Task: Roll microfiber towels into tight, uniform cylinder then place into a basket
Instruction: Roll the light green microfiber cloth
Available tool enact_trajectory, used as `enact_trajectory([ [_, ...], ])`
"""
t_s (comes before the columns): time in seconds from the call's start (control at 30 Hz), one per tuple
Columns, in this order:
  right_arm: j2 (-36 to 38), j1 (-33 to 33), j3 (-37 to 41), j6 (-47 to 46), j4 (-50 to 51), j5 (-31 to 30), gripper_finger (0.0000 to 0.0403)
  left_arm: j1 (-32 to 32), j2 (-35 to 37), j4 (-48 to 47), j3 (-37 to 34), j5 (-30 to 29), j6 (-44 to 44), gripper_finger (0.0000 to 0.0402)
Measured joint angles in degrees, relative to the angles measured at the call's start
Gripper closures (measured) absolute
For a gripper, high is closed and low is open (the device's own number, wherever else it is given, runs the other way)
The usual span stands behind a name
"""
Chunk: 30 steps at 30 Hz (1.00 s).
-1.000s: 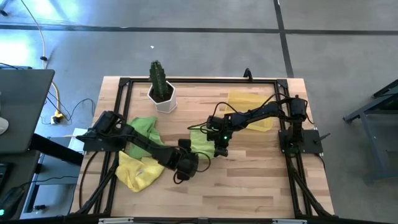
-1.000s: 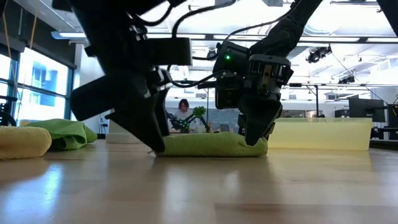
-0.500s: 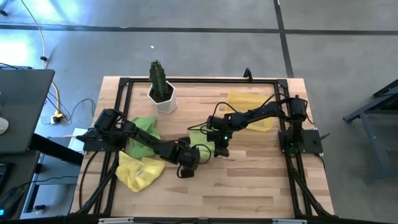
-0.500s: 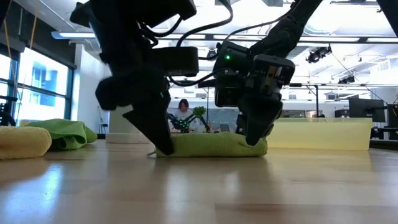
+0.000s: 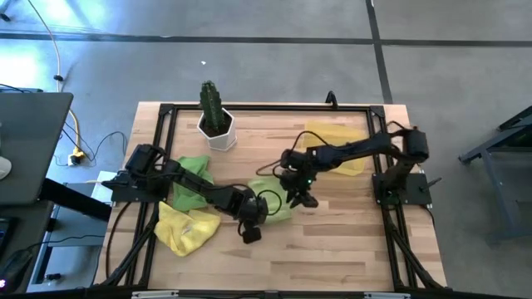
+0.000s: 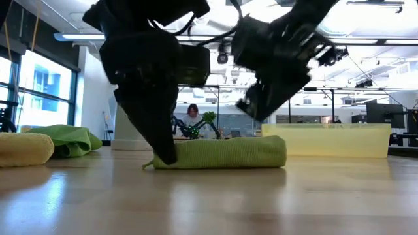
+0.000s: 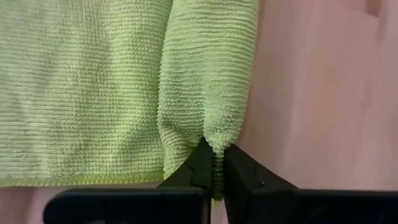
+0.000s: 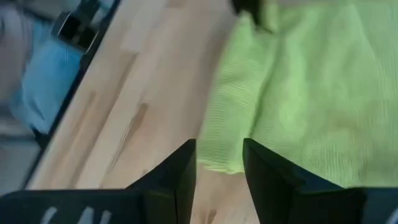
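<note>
I see a soft cloth towel (image 7: 205, 81) in lime green, with tiny fuzzy ribs running across it. My left gripper (image 7: 213, 177) has smooth, matt black fingers that look like plastic. The table (image 6: 209, 202) is pale wood, smooth, with a soft shine up close. Its frame (image 5: 266, 107) is dull black metal. The basket (image 6: 336, 140) is see-through yellow plastic, a bit cloudy. The yellow towel (image 6: 23, 148) on the left looks fluffy. The cactus pot (image 5: 218, 130) looks white and smooth.
</note>
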State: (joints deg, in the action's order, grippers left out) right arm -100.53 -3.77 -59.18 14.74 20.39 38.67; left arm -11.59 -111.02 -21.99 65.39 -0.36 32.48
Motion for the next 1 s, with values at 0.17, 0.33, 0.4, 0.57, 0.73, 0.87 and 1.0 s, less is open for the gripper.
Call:
enact_trajectory([
  [0.17,3.7,6.6,0.0,8.3,1.1,-8.9,0.0279,2.4,-0.1,0.6,-0.1,9.4,0.9,0.0397],
  [0.33,4.8,13.2,0.0,10.4,1.7,-20.7,0.0282,5.3,-0.3,0.5,-0.2,16.5,0.5,0.0397],
  [0.4,4.7,14.8,0.0,10.3,1.5,-25.6,0.0286,6.3,-0.4,0.2,-0.2,18.1,0.5,0.0397],
  [0.57,4.3,16.7,0.0,9.6,1.2,-32.6,0.0307,7.5,-0.4,-0.7,-0.2,19.7,1.0,0.0397],
  [0.73,8.3,16.0,0.0,10.3,12.0,-34.0,0.0329,7.3,-0.4,-0.9,-0.2,19.4,1.0,0.0398],
  [0.87,13.4,13.8,1.7,8.9,9.2,-29.8,0.0336,7.1,-0.3,-0.7,-0.2,18.5,1.0,0.0398],
  [1.0,19.0,12.3,13.5,3.9,-8.9,-26.7,0.0336,6.4,-0.2,-0.7,-0.2,16.3,1.0,0.0398],
])
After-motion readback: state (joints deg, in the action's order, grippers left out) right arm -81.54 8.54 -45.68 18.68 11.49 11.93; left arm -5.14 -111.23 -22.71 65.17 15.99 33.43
